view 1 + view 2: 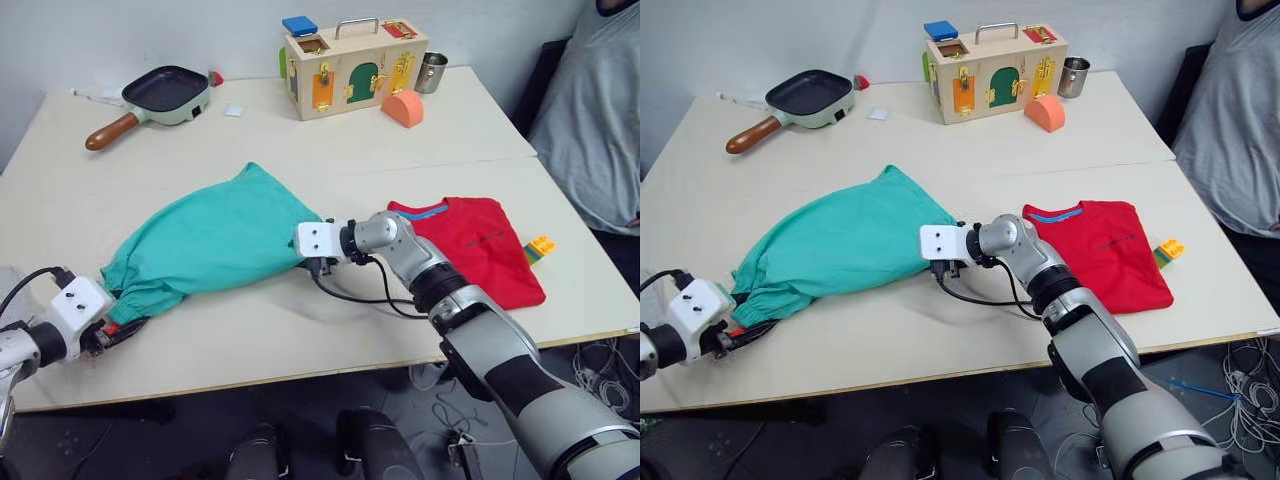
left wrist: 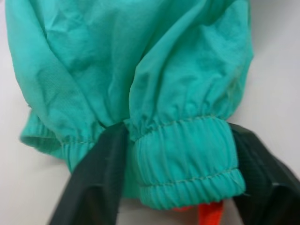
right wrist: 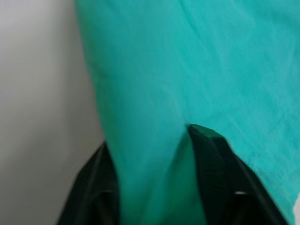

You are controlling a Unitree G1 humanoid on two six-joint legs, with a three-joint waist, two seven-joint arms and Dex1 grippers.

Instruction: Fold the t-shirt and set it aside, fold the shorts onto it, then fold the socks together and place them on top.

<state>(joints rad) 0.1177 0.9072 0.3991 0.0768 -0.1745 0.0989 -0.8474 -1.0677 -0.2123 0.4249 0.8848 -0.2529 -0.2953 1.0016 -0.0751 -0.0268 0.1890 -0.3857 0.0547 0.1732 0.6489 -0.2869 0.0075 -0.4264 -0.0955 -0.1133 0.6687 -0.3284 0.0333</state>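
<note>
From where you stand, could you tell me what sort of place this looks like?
Probably a robot test lab: the pale table mixes unrelated props, a wooden latch box, a frying pan and laundry such as the shorts, while a seated person watches.

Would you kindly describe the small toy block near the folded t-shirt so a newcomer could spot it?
Start at the pale table and find the folded red t-shirt on the robot's right. Just beyond its outer edge lies a small toy block, yellow and orange over green, the sole studded plastic piece there.
</note>
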